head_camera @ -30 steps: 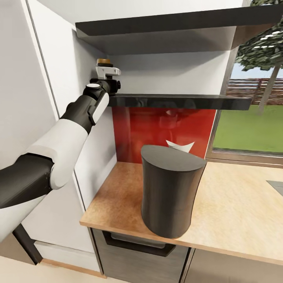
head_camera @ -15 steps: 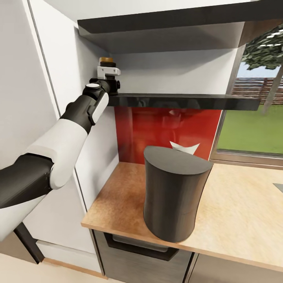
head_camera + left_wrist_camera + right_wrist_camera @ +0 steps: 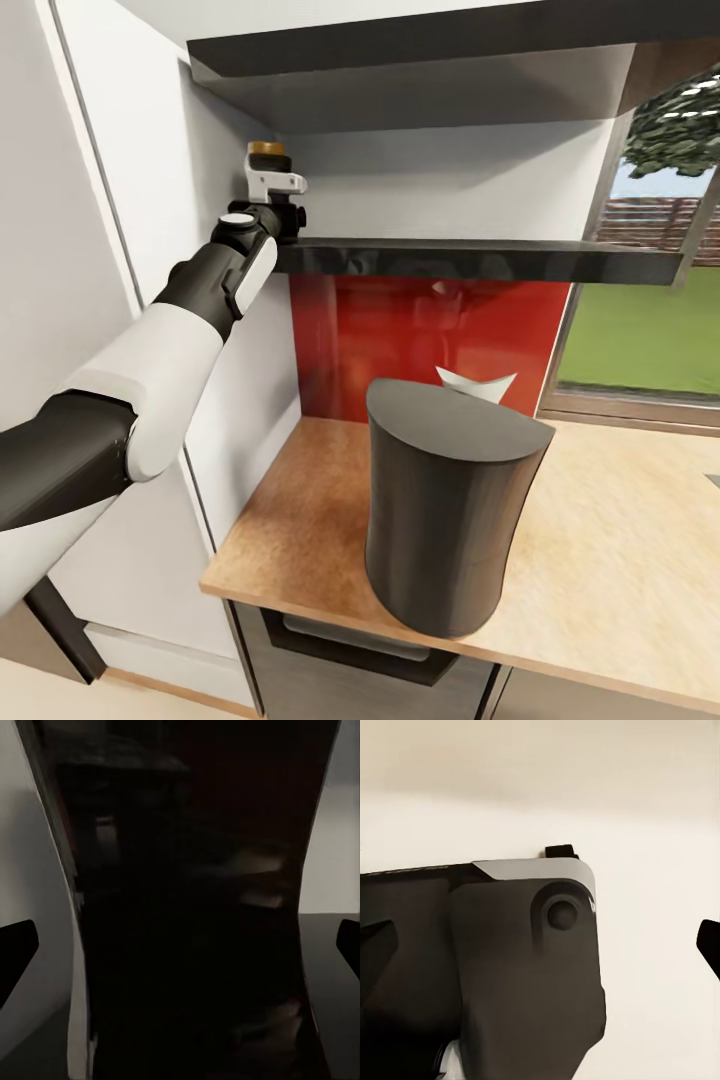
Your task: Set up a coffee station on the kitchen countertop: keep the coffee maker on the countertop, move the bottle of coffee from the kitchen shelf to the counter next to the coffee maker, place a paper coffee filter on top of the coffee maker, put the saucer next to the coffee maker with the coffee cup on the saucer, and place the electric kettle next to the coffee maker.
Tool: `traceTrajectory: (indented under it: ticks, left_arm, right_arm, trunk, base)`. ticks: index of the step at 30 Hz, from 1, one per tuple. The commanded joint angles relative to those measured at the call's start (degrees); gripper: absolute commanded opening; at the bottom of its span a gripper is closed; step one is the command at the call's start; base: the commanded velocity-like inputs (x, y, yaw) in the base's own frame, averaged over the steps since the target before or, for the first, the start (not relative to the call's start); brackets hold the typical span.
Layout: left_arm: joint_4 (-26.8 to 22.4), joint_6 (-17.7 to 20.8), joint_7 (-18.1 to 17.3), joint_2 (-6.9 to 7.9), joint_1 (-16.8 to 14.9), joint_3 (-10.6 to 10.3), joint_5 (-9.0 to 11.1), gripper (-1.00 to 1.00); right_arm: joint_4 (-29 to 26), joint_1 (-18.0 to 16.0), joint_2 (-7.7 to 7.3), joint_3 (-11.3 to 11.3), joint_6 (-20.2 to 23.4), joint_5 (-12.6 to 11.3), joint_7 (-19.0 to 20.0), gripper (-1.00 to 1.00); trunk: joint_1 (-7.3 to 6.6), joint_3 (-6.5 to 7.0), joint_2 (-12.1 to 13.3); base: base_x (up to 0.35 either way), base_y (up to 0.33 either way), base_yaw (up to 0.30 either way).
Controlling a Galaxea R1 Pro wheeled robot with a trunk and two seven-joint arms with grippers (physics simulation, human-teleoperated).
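Note:
The bottle of coffee (image 3: 266, 150) stands at the left end of the lower black kitchen shelf (image 3: 480, 260); its golden-brown cap shows above my left gripper (image 3: 273, 180). In the left wrist view the dark bottle (image 3: 187, 930) sits between the fingertips (image 3: 16, 949), which stand wide apart with gaps on both sides. The tall grey coffee maker (image 3: 445, 510) stands on the kitchen countertop (image 3: 600, 540), with a white paper coffee filter (image 3: 476, 385) behind it. My right gripper (image 3: 540, 945) is open and holds nothing. Saucer, cup and kettle are out of view.
A second black shelf (image 3: 420, 50) hangs above the lower one. A white cabinet side (image 3: 150, 200) runs along the left of my arm. A red backsplash (image 3: 400, 340) lies under the shelf, and a window (image 3: 650, 310) is at the right.
The head camera has shifted a little, so the coffee maker sits lower and further right in the picture. My left gripper stays at the bottle on the shelf.

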Motion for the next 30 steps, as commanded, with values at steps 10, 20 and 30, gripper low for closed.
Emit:
traceTrajectory:
  ticks: [10,20,30]
  left_arm:
    - [0.0,0.0,0.5,0.05,0.2,-0.4,0.5,1.0]
    - [-0.4,0.6,0.3,0.05,1.4,-0.4,0.5,-1.0]
    - [-0.6,0.2,0.3,0.05,1.5,-0.4,0.5,-1.0]
  right_arm:
    - [0.0,0.0,0.02,-0.5,0.0,0.6,-0.2,1.0]
    - [0.0,0.0,0.02,-0.5,0.0,0.6,-0.2,1.0]
    - [0.0,0.0,0.02,-0.5,0.0,0.6,-0.2,1.0]
  trunk:
    - [0.04,-0.14,-0.1]
    - [0.04,-0.14,-0.1]
    - [0.04,-0.14,-0.1]
  base:
    - [0.062,0.0,0.0]
    - [0.001,0.0,0.0]
    - [0.0,0.0,0.0]
